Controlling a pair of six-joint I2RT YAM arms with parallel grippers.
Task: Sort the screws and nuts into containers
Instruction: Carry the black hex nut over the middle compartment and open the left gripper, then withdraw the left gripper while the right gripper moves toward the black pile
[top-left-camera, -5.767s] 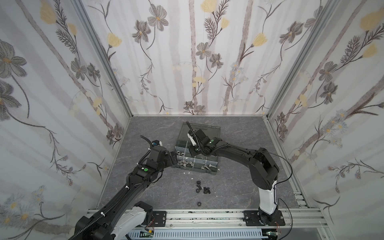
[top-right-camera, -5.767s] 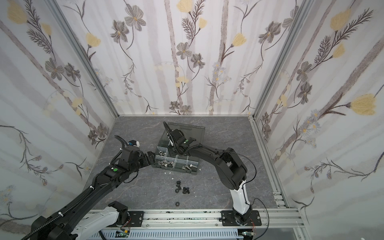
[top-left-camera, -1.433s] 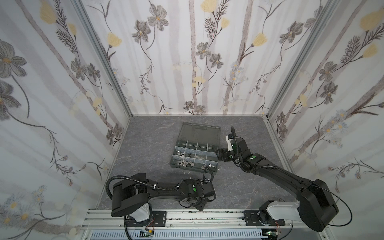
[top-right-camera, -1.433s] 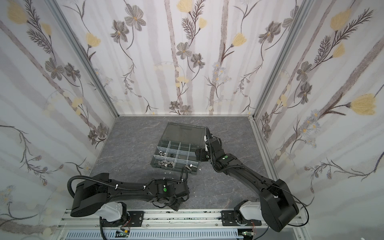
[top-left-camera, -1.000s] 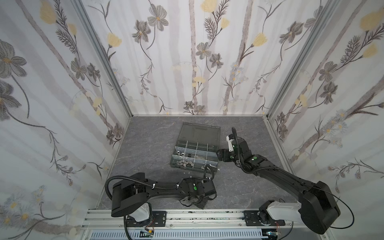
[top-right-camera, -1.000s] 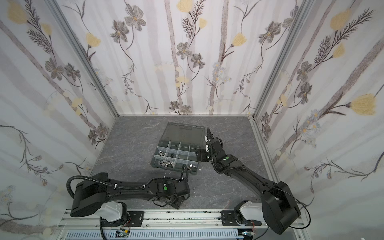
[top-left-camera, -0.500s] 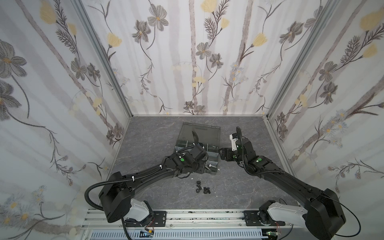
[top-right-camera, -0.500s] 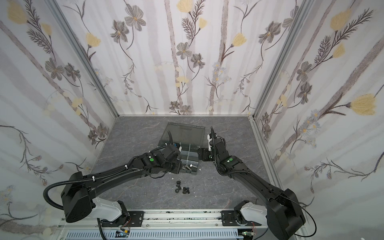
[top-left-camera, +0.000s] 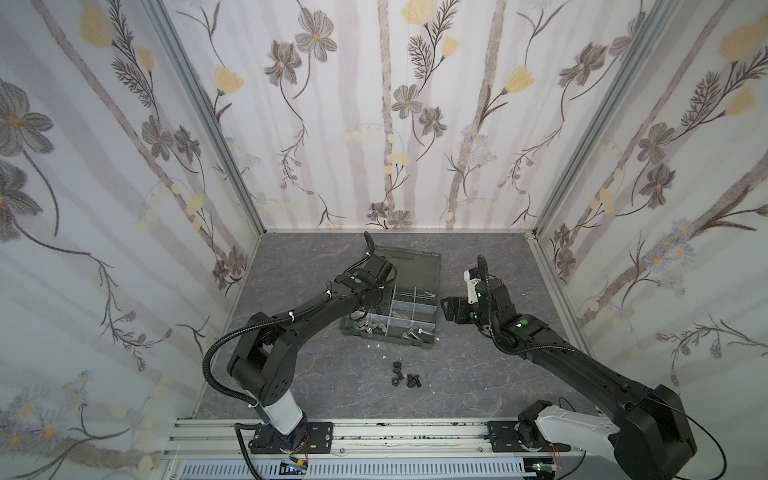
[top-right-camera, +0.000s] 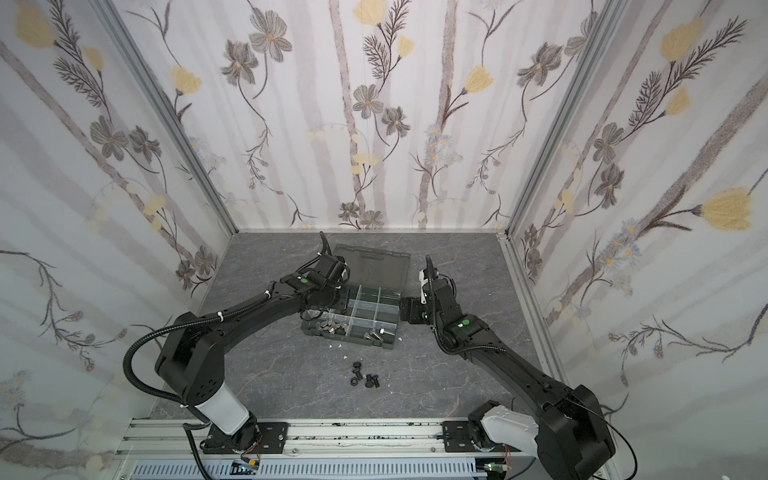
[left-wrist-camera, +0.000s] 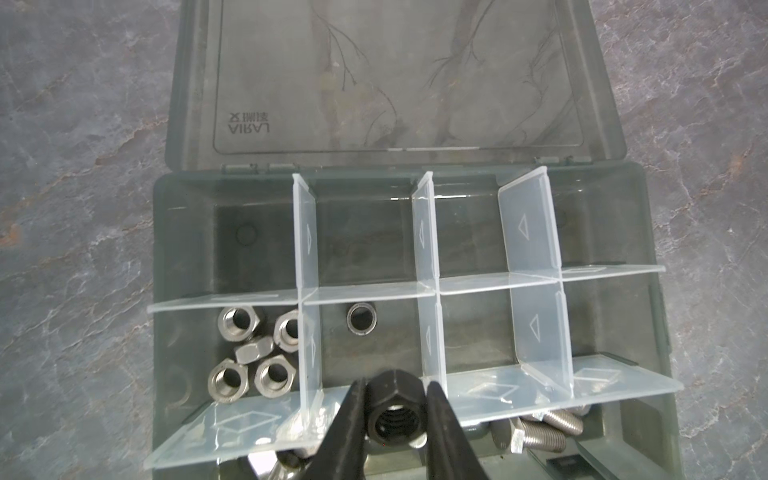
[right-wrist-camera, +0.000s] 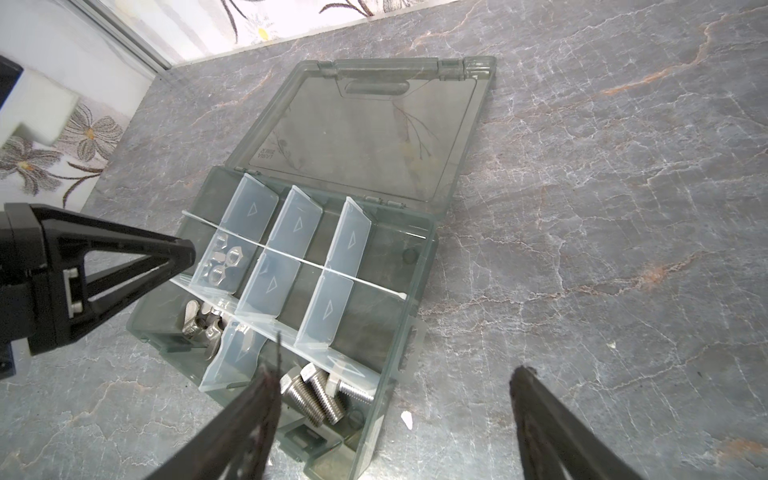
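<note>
My left gripper (left-wrist-camera: 395, 386) is shut on a black hex nut (left-wrist-camera: 395, 419), held just above the middle row of the containers (left-wrist-camera: 428, 286) in the open grey organiser box (top-left-camera: 386, 337). One cell holds several silver hex nuts (left-wrist-camera: 253, 353), and the cell beside it holds a single ring nut (left-wrist-camera: 362, 319). Silver screws (right-wrist-camera: 316, 395) and wing nuts (right-wrist-camera: 203, 320) lie in the front row. A few black screws and nuts (top-left-camera: 405, 376) lie loose on the table in front of the box. My right gripper (top-left-camera: 446, 309) stands open and empty at the box's right end.
The box's smoky lid (top-left-camera: 409, 264) lies flat behind it. Small white flecks (top-left-camera: 376, 345) dot the table near the box's front. Flowered walls close in the grey stone table on three sides, and a rail (top-left-camera: 374, 436) runs along the front.
My left arm has swung from the loose black pieces at the table's front up over the box, carrying the black nut. The right gripper has barely moved beside the box.
</note>
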